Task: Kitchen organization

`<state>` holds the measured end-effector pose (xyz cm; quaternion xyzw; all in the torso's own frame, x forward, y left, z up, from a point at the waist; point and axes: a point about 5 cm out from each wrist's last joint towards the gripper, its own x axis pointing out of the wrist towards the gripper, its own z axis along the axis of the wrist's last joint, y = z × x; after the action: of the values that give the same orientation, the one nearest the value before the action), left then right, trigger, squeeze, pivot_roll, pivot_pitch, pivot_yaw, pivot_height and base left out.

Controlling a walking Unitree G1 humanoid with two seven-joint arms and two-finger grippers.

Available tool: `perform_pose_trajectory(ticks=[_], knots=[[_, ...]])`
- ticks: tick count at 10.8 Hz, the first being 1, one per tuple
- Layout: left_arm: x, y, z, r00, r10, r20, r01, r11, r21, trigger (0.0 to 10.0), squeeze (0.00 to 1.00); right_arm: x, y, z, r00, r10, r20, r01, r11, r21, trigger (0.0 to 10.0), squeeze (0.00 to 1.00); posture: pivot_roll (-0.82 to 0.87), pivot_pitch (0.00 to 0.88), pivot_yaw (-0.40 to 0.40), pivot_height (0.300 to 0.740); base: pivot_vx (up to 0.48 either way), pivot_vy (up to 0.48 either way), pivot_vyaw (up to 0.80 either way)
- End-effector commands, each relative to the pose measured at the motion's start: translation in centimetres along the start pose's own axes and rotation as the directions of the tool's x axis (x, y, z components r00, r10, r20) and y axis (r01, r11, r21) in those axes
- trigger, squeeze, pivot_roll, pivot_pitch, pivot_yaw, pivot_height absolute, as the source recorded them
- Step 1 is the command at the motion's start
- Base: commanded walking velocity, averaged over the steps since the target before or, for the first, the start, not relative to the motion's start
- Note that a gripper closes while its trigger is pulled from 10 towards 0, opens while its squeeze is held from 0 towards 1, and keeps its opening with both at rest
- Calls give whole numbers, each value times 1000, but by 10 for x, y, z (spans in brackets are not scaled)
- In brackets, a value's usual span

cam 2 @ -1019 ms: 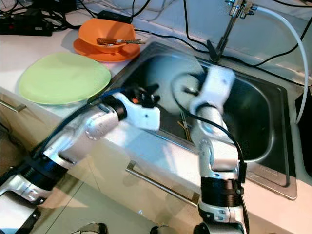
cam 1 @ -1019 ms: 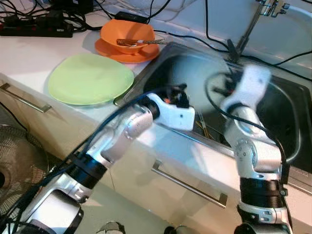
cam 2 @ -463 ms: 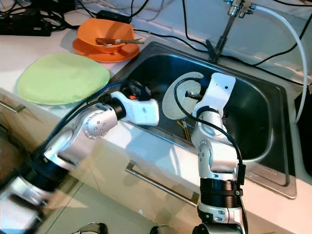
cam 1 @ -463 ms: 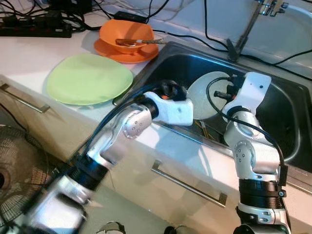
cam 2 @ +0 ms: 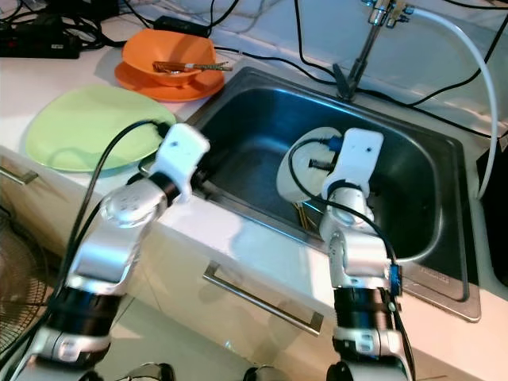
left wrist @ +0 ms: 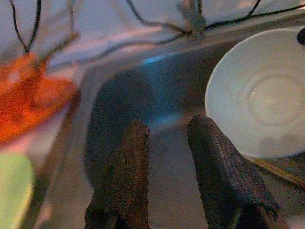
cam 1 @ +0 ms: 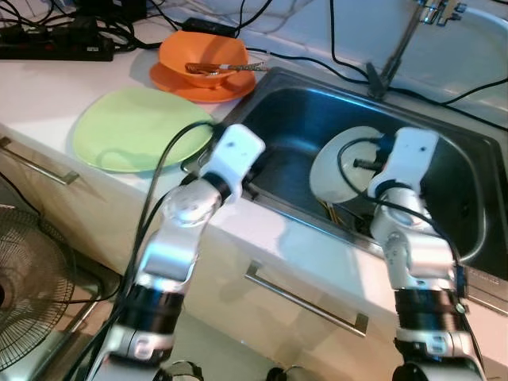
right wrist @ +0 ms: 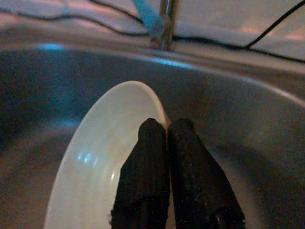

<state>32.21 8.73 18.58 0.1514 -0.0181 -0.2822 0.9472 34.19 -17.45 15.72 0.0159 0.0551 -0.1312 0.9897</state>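
A white plate (cam 1: 337, 171) stands tilted on edge inside the steel sink (cam 1: 294, 111). My right gripper (right wrist: 167, 125) is shut on the rim of this white plate (right wrist: 100, 167), with the fingers pressed together over its upper edge. My left gripper (left wrist: 167, 126) hangs open and empty over the left part of the sink, apart from the white plate (left wrist: 259, 95). A light green plate (cam 1: 135, 131) lies flat on the counter left of the sink. Behind it an orange bowl (cam 1: 202, 59) with a utensil across it sits on an orange plate.
Chopsticks (cam 1: 329, 213) lie on the sink floor under the white plate. A faucet (cam 1: 397, 48) and several black cables run along the back wall. A power strip (cam 1: 55, 49) lies at the far left of the counter. A fan (cam 1: 32, 302) stands on the floor at lower left.
My left arm has drawn back from the middle of the sink to its left edge. The right gripper has brought the white plate lower and a little to the right in the sink.
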Motion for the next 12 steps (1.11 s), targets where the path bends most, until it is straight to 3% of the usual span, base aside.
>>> perform_pose_trajectory(ticks=[1, 3, 5, 10, 11, 12], knots=[[-2, -6, -1, 999, -49, -5, 49, 998, -31, 10000, 0, 9, -8, 9, 998, -30, 53, 31, 999, -23, 10000, 0, -49, 74, -117, 740, 0, 0, 0], [-13, -16, -1, 988, -140, -64, 133, 985, -106, 10000, 0, 21, -10, 1, 999, -44, 30, 46, 997, -56, 10000, 0, -36, 73, -125, 740, 0, 0, 0], [-15, -21, 3, 983, -164, -81, 152, 979, -136, 10000, 0, 28, -6, -8, 1000, -24, 5, 24, 996, -85, 10000, 0, -28, 69, -129, 740, 0, 0, 0], [-19, -26, 7, 977, -188, -104, 170, 973, -157, 10000, 0, 40, -3, -32, 995, -17, -99, 8, 996, -86, 10000, 0, -18, 65, -135, 740, 0, 0, 0], [-18, -26, 7, 977, -184, -108, 166, 974, -157, 10000, 0, 40, -1, -35, 993, -9, -115, -1, 996, -88, 10000, 259, -18, 67, -135, 740, 0, 0, 0], [-18, -27, 8, 977, -184, -111, 166, 973, -159, 10000, 0, 40, 1, -38, 991, -1, -131, -11, 996, -91, 10000, 827, -18, 71, -137, 740, 0, 0, 0]])
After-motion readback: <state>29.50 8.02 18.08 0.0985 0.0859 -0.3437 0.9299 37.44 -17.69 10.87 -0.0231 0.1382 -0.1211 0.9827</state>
